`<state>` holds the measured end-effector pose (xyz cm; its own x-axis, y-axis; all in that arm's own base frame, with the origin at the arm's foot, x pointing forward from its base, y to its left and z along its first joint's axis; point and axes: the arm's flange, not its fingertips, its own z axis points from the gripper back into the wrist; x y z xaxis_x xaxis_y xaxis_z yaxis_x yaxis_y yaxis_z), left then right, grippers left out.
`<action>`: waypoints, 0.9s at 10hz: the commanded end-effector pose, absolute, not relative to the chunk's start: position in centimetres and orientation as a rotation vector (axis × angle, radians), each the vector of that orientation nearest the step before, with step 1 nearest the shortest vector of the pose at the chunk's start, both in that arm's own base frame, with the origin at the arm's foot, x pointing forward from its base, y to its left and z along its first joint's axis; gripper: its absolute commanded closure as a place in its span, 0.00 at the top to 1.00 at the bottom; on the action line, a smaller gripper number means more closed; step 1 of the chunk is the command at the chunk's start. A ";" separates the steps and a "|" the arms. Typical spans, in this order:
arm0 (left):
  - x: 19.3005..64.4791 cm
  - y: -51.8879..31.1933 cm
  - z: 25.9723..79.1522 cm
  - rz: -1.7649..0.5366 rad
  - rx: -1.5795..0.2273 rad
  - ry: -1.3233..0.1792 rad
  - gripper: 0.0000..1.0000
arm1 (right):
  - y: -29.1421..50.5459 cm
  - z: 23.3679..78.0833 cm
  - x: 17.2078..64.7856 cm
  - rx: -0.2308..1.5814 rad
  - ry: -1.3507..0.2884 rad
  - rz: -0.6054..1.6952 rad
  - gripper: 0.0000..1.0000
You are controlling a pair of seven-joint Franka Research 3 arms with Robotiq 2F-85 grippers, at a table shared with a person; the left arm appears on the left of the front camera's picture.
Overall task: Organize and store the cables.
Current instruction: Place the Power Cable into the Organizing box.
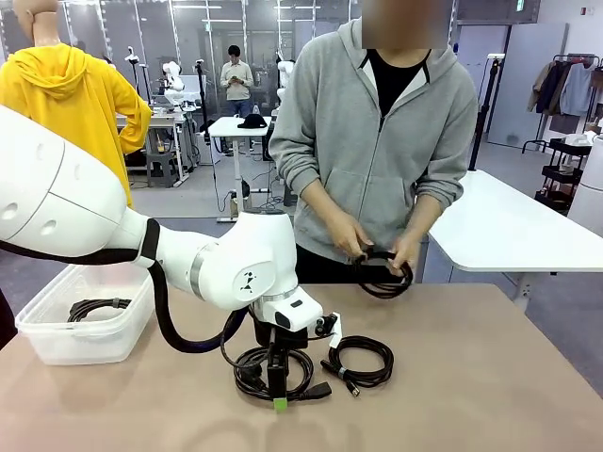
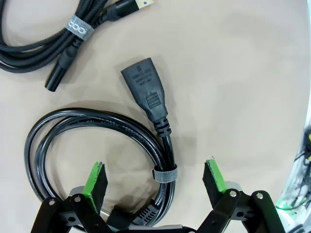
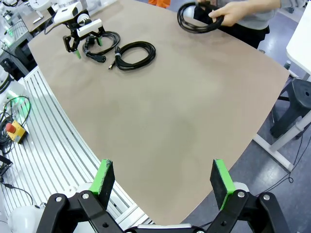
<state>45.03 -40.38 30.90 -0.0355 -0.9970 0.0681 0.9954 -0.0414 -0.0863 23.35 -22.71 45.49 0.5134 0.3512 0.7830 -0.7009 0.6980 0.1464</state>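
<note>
1. The left claw [image 1: 279,399] hangs low over a coil [image 1: 251,362] near the tabletop's [image 1: 490,377] near edge, left of its middle. Its jaws stand wide and grip nothing.
2. Seen from the left wrist, the green pads [image 2: 95,178] straddle the coil's strapped side. The strap [image 2: 165,174] sits between them and the cord touches neither pad.
3. A second coil [image 1: 362,358] lies just beside the first, toward the right edge. The person's hands [image 1: 352,241] hold a third coil [image 1: 386,278] over the far edge.
4. A clear bin [image 1: 57,344] at the left edge holds one cable [image 1: 94,306].
5. The right claw [image 3: 163,178] hangs high by the tabletop's edge, well apart from the coils, wide open and empty.
6. The step in hand looks like picking up the first coil. The next move calls for closing on the strapped bundle so every loop is caught, then lifting and carrying it to the bin.
</note>
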 end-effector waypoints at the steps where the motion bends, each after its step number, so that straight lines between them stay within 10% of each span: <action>1: 44.7 -40.8 30.6 -1.594 -0.069 0.078 0.91 | -22.7 45.6 23.3 0.495 -0.808 0.654 1.00; 3: 44.0 -40.8 30.5 -1.583 -0.045 0.069 0.60 | -22.7 45.6 23.3 0.495 -0.808 0.654 1.00; 5: 43.5 -41.1 30.9 -1.599 -0.021 0.035 0.01 | -22.7 45.6 23.3 0.495 -0.808 0.654 1.00; 9: 42.8 -40.6 32.1 -1.584 0.006 0.009 0.00 | -22.7 45.6 23.3 0.495 -0.808 0.654 1.00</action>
